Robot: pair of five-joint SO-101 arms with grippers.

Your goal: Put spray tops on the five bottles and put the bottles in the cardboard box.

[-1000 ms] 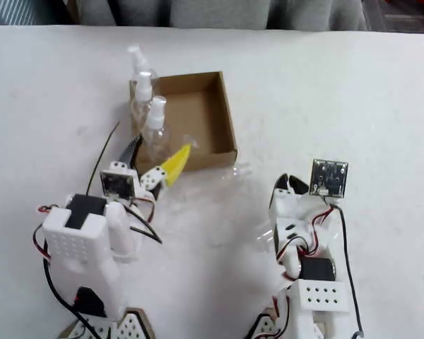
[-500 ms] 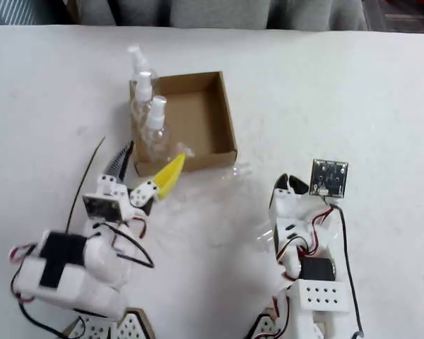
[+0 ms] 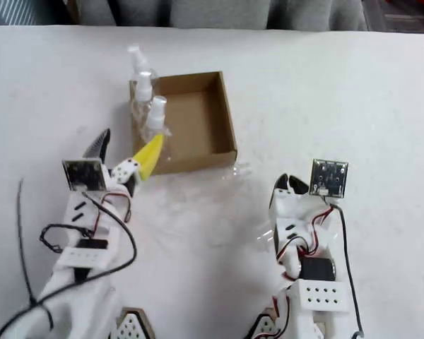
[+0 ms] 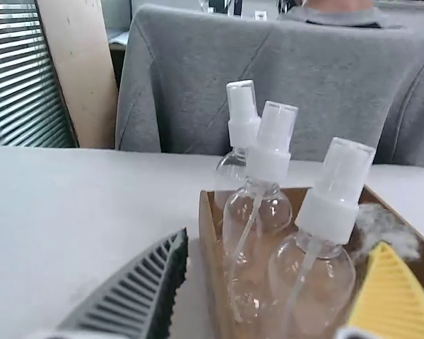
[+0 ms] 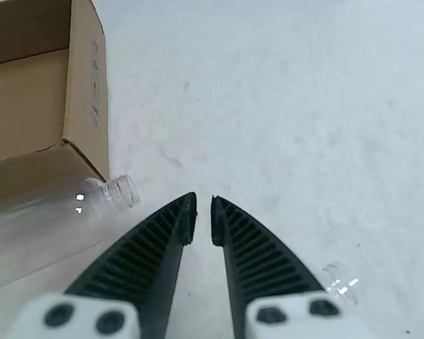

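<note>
Three clear bottles with white spray tops (image 3: 156, 107) stand in a row along the left wall of the cardboard box (image 3: 227, 116). In the left wrist view the nearest of these bottles (image 4: 318, 247) stands just inside the box's wall (image 4: 210, 244). My left gripper (image 3: 124, 147) is open at the box's front left corner, its yellow finger (image 3: 148, 150) close to the nearest bottle. My right gripper (image 5: 201, 217) is shut and empty over bare table. An uncapped bottle (image 5: 53, 212) lies beside the box's front right corner (image 5: 85, 134).
The same lying bottle (image 3: 234, 171) shows faintly in front of the box in the high view. Another clear piece (image 5: 339, 279) lies near the right gripper. Grey chair backs (image 4: 283, 78) stand behind the table.
My left arm has swung forward and to the left, carrying its open gripper to the box's front left corner. The right arm has not moved.
</note>
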